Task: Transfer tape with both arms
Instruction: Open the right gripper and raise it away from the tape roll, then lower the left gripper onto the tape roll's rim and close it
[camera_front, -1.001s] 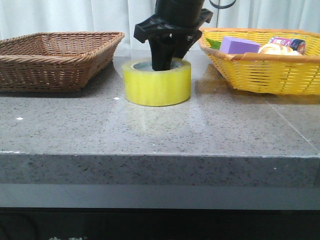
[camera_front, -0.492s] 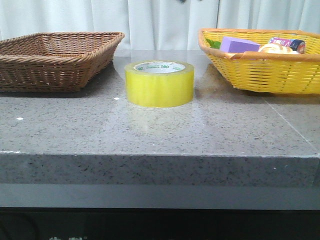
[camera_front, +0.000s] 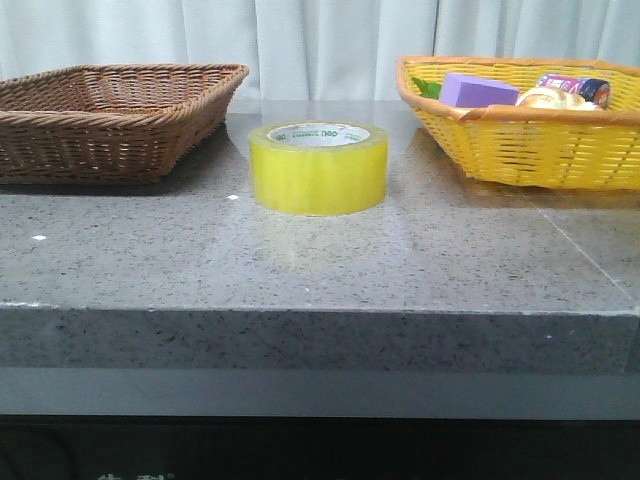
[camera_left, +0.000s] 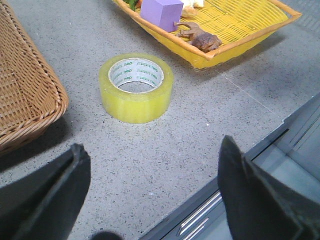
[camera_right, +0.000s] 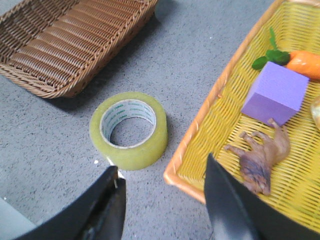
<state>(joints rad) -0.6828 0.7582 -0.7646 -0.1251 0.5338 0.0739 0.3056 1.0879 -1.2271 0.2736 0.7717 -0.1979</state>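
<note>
The tape roll (camera_front: 318, 167) lies flat on the stone counter (camera_front: 320, 260) between the brown wicker basket (camera_front: 110, 115) and the yellow basket (camera_front: 520, 125); it looks stiff, fairly light and glossy-slick, so with my left gripper (camera_left: 150, 195) and right gripper (camera_right: 162, 200) both spread empty, I would pinch its wall through the core.

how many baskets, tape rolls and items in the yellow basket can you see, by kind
Baskets: 2, the brown basket and the yellow basket
Tape rolls: 1, the tape
Purple blocks: 1, the purple block
Toy animals: 1, the brown toy animal
Carrots: 1, the carrot
Other items in the yellow basket: 2, the dark can and the cream round item
Total: 8
</note>
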